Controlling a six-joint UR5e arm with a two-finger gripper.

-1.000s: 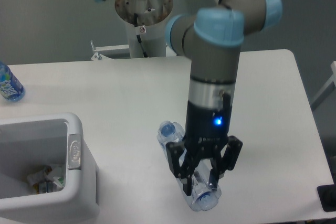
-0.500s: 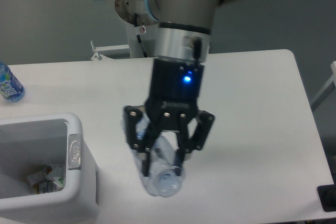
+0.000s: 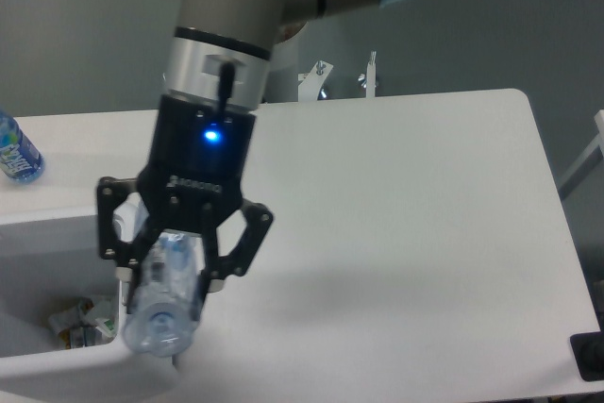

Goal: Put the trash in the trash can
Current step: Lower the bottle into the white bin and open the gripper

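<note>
White table: rectangular top with rounded corners, smooth and matte, filling most of the view; a soft grey shadow lies across its middle. Floor: plain dull grey-green, visible beyond the far edge and along the right side of the table. Blue-labelled water bottle: stands at the far left edge of the table, partly cut off by the frame. Dark object: at the lower right corner, on the table, too cropped to identify. Pale slanted bar: at the right edge, beside the table. Lighting: even, diffuse, no hard highlights.
</note>
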